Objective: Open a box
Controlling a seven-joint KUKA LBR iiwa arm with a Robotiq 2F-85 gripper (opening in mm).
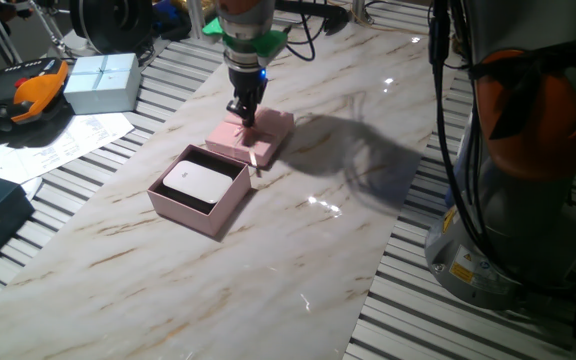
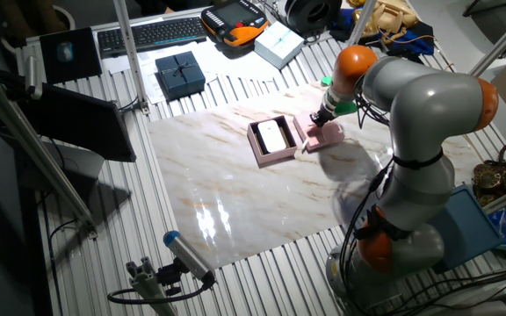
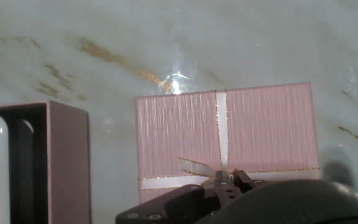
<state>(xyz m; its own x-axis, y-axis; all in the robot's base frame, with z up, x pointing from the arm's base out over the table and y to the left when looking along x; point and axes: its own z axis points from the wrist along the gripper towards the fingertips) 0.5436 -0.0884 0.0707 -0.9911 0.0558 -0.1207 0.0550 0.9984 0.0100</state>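
Note:
The pale-pink box stands open: its base (image 1: 183, 215) holds a white insert (image 1: 193, 183) on the marble board (image 1: 298, 260). The lid (image 1: 271, 135), with its cream ribbon bow, lies flat on the board just beside the base. My gripper (image 1: 245, 113) points down onto the lid's top with its fingers close together at the bow. In the hand view the fingertips (image 3: 229, 182) meet over the bow on the lid (image 3: 179, 130), and the base's wall (image 3: 67, 162) stands at the left. The other fixed view shows base (image 2: 275, 160), lid (image 2: 325, 137) and gripper (image 2: 316, 121).
A pale blue-white ribboned box (image 1: 103, 82) and an orange-black pendant (image 1: 28, 92) lie left of the board, with papers (image 1: 63, 145). A dark blue box (image 2: 180, 75) and a keyboard (image 2: 148, 33) lie further off. The arm's base (image 1: 528, 180) stands at the right.

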